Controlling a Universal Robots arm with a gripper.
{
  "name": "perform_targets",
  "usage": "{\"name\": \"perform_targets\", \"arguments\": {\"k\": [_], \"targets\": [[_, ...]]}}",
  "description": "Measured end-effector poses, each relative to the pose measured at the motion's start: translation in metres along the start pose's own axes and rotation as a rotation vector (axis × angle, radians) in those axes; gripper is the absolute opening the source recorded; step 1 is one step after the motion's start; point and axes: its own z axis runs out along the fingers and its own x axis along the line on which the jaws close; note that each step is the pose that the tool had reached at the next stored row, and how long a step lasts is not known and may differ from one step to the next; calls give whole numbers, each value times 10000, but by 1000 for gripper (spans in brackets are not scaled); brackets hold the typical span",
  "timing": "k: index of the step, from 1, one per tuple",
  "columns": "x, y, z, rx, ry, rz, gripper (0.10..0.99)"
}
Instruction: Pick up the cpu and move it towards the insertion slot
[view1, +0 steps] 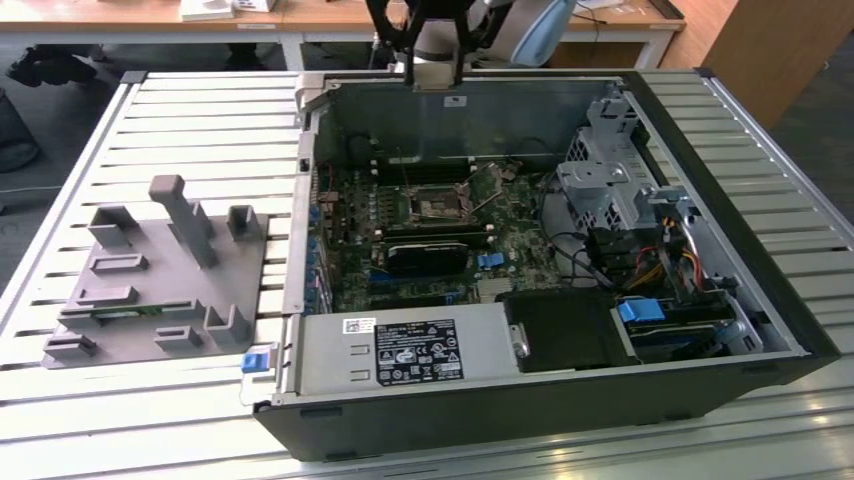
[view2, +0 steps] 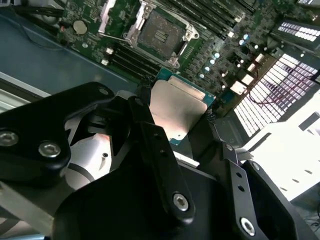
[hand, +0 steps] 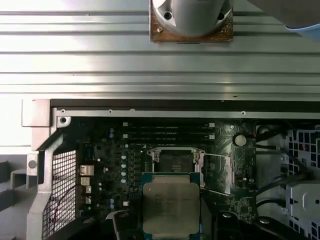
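The cpu (hand: 171, 202) is a flat square chip with a silvery top and a thin blue-green rim, and my gripper (hand: 172, 222) is shut on it. In the second wrist view the black fingers (view2: 145, 100) press on two opposite edges of the cpu (view2: 177, 107). The insertion slot (hand: 175, 160) is a silvery frame around a dark centre on the motherboard, with its lever and cover swung aside. The chip hangs well above the board, a little short of the insertion slot (view2: 160, 32). In the exterior view my gripper (view1: 430, 60) is high over the case's far wall, with the insertion slot (view1: 438, 205) below it.
The open computer case (view1: 747, 300) lies on a slatted metal table (view1: 200, 110). A long black block (view1: 430, 255), a power supply (view1: 400, 350) and a drive cage (view1: 607, 190) surround the socket. On the exterior view's left, a grey fixture (view1: 154, 275) holds a narrow green board (view1: 127, 312).
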Motion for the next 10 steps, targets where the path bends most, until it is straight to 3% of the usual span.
{"name": "perform_targets", "arguments": {"k": [4, 10], "targets": [[-113, 4, 8, -1, 0, 7, 545], [-122, 4, 9, 0, -2, 8, 545]]}}
